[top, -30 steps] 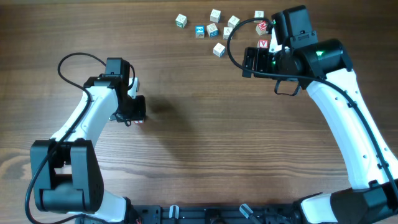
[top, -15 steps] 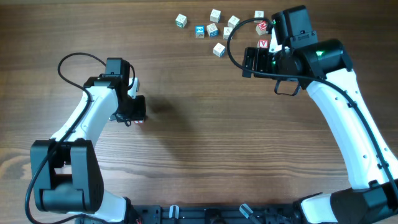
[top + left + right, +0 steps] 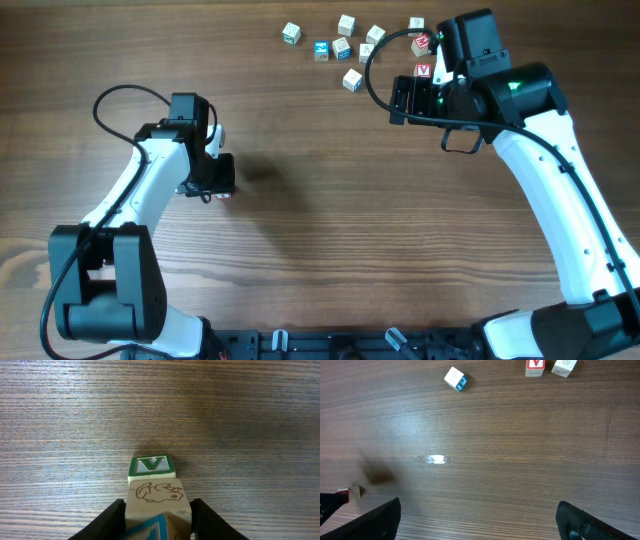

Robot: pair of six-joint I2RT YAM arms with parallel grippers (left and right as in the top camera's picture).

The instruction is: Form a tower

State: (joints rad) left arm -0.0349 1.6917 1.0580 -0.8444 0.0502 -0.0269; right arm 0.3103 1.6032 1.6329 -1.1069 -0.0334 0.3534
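Note:
My left gripper (image 3: 212, 180) stands at the left of the table over the tower (image 3: 222, 195), of which only a pale corner with red shows from above. In the left wrist view the gripper (image 3: 157, 520) is opening around a cream cube (image 3: 157, 499) with a brown rhino drawing and a blue-edged face. Both fingers (image 3: 112, 519) are coming away from its sides. A green V cube (image 3: 150, 466) sits just beyond it, touching. What is under the rhino cube is hidden. My right gripper (image 3: 477, 512) hangs open over bare wood at the back right (image 3: 405, 100).
Several loose letter cubes (image 3: 347, 48) lie scattered at the back of the table, one red V cube (image 3: 423, 70) right beside the right arm. The right wrist view shows a blue-marked cube (image 3: 456, 378) and the red V cube (image 3: 535, 365).

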